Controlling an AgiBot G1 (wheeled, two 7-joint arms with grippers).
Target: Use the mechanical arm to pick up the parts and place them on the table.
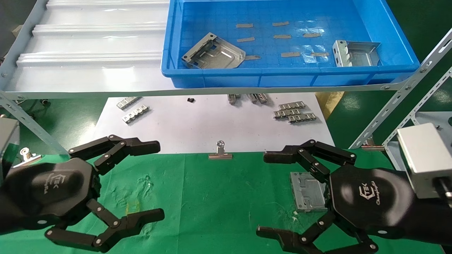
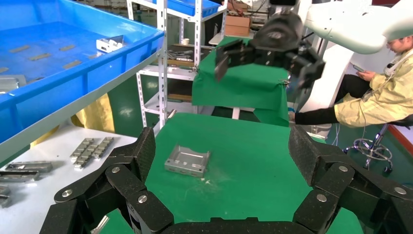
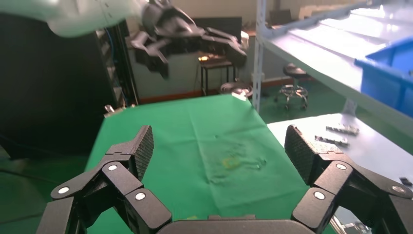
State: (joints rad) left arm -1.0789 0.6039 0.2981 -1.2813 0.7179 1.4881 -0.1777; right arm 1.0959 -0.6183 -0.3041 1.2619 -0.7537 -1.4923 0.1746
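1. The left gripper [image 1: 157, 180] hangs over the near left part of the bench [image 1: 212, 197], its fingers [image 1: 141, 146] spread wide with nothing between them; they touch nothing.
2. The right gripper [image 1: 263, 194] hangs over the near right part of the bench, its fingers [image 1: 279, 156] likewise spread wide and holding nothing.
3. One metal plate [image 1: 306, 192] lies flat on the green cloth of the bench, partly hidden behind the right gripper's body in the head view. In the left wrist view the same plate [image 2: 187, 161] sits alone on the cloth, apart from both grippers.
4. A silver binder clip [image 1: 220, 152] sits at the far edge of the green cloth, where it meets a white paper sheet [image 1: 212, 130].
5. On the paper sheet, beyond the clip, lie small toothed metal strips: one group [image 1: 295, 112] to the right and a pair [image 1: 134, 109] to the left.
6. A pale shelf [image 1: 88, 53] spans the view above the far part of the paper sheet.
7. A blue bin [image 1: 289, 76] rests on the right part of that shelf.
8. Inside the bin, a second metal plate [image 1: 213, 53] lies near its left wall, tilted with one edge raised.
9. A third plate [image 1: 356, 53] stands against the bin's near right corner.
10. Short strips of tape-like material [image 1: 282, 36] are scattered on the bin floor between and beyond the two plates.
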